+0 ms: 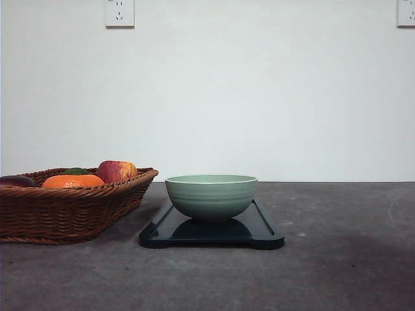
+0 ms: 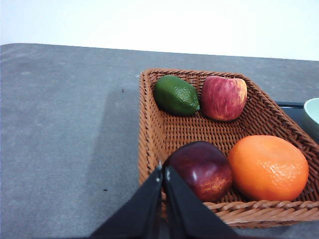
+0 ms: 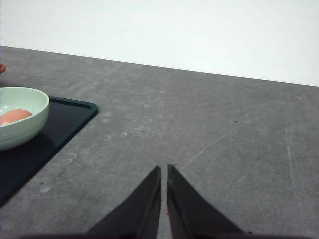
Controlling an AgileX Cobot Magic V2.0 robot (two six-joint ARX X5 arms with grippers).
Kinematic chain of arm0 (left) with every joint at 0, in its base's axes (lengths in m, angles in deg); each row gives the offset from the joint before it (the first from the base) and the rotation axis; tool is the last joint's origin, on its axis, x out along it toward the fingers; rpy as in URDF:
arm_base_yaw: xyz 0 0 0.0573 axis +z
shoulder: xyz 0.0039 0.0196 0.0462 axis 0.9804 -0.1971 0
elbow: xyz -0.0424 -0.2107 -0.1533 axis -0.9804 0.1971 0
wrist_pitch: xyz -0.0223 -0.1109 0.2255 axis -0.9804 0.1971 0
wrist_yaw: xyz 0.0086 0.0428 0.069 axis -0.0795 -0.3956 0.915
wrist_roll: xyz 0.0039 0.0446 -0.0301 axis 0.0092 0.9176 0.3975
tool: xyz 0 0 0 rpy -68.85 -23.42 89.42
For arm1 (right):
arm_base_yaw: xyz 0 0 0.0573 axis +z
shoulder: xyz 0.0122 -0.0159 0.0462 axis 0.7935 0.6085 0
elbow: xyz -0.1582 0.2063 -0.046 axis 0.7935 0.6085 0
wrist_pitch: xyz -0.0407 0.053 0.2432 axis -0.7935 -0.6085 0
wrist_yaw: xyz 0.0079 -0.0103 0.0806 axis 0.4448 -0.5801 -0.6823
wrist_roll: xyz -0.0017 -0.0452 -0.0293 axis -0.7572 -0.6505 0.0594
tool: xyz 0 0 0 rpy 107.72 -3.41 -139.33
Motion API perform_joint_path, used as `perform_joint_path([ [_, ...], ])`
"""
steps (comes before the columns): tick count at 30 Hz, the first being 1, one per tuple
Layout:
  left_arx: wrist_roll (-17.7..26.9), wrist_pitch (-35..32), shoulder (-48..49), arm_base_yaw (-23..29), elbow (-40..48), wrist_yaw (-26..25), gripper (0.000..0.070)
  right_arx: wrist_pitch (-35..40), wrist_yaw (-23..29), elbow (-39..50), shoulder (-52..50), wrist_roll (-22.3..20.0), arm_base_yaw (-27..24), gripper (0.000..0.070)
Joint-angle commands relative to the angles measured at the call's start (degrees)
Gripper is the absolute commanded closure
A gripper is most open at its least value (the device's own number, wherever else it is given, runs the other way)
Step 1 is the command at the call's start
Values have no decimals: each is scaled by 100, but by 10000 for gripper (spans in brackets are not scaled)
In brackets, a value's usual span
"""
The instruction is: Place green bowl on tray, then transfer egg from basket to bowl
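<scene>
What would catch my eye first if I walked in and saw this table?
Probably the green bowl, sitting in the middle of the dark tray at the table's centre, with a brownish egg inside it. Next, the wicker basket to its left, holding an orange, a lime, a red-yellow apple and a dark red apple.

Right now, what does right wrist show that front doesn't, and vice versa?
Right wrist: the egg lying inside the green bowl, plus the right gripper, fingers together, over bare table. Front: the basket beside the tray, holding an apple and an orange; the bowl's rim hides its contents. Both: bowl standing on the tray, the grey table, the white wall.
</scene>
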Motion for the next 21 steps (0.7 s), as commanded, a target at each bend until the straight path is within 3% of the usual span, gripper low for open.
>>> perform_joint_path([
  [1,68,46,4,7,107,13,700,61,4,24,-4,59,0,685],
  [21,68,46,4,7,107,13,700,61,4,24,-4,59,0,685],
])
